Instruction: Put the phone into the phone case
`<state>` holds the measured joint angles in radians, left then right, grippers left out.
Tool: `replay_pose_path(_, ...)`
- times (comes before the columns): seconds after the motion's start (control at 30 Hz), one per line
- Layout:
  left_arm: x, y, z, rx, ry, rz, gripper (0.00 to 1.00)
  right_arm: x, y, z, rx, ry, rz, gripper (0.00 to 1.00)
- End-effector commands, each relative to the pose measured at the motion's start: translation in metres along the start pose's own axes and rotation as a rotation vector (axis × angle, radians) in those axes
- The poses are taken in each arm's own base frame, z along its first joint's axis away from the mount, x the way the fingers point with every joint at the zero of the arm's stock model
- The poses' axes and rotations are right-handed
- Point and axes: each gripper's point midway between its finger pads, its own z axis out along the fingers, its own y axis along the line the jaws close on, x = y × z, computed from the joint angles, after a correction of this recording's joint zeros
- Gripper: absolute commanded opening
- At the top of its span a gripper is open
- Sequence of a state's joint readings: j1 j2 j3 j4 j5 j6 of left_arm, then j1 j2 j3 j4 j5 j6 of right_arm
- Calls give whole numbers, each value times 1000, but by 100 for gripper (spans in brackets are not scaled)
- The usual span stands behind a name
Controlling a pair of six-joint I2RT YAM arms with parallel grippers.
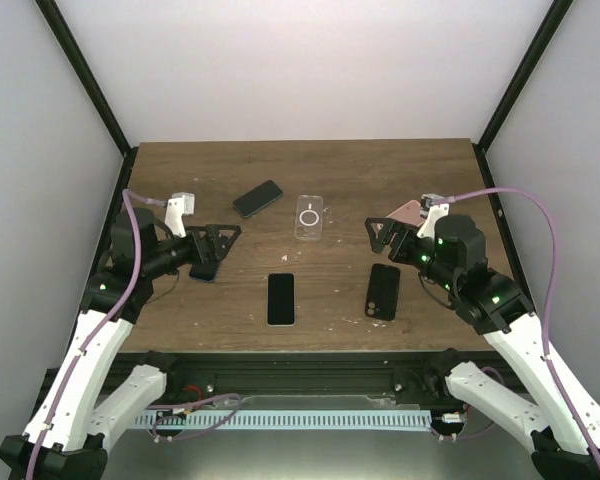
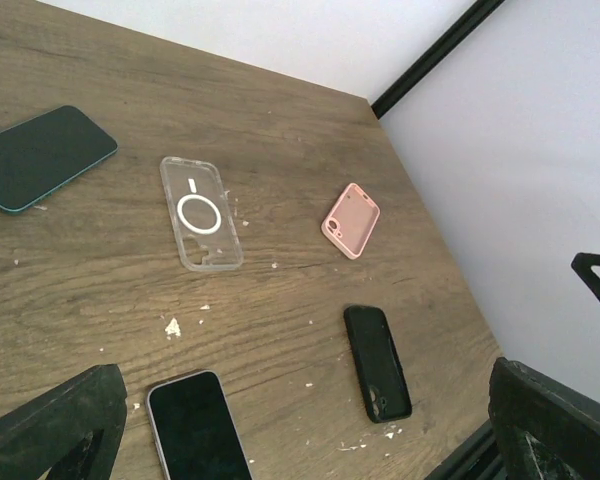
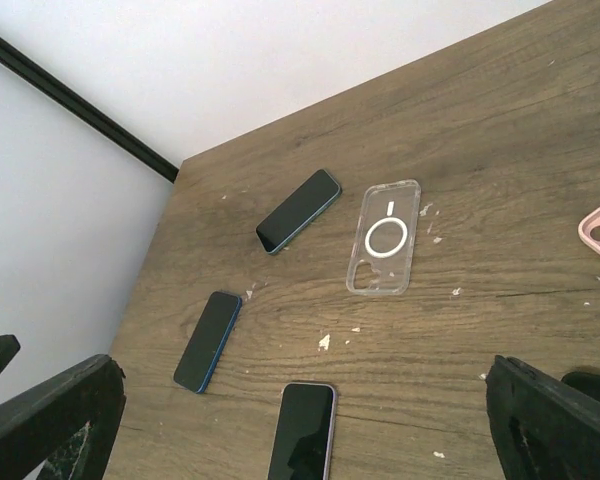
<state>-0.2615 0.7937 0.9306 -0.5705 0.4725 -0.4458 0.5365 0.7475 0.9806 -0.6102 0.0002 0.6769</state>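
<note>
Three phones lie screen-up on the wooden table: a teal-edged phone (image 1: 257, 198) at the back, a blue phone (image 3: 208, 341) at the left, and a light-edged phone (image 1: 281, 298) near the front middle. A clear phone case (image 1: 309, 217) with a white ring lies at mid-table. A black case (image 1: 383, 291) lies front right and a pink case (image 2: 351, 220) further back. My left gripper (image 1: 225, 245) hovers open over the blue phone, holding nothing. My right gripper (image 1: 377, 237) hovers open behind the black case, partly covering the pink one.
Small white flecks (image 2: 172, 326) dot the wood. Black frame posts (image 1: 80, 70) and white walls close in the table's sides and back. The table's near edge (image 1: 300, 352) runs just in front of the light-edged phone.
</note>
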Motion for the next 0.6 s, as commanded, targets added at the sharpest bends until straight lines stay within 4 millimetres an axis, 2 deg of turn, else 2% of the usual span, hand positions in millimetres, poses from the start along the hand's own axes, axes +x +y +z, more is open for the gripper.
replay_pose_path(0.0,0,1,-1,2,-8,1,100,5,2,-3,-11,17,11,100)
replay_pose_path(0.27,5,16,2,-55,-19,-33,100,14,-9,1,20,29,27,100)
replay_pose_path(0.47,20,28,18,-77,68,-69,100,30,-29,22,113,90,-39,100)
replay_pose_path(0.57,29,35,26,-76,112,-76,98,42,-51,37,238,172,-96,100)
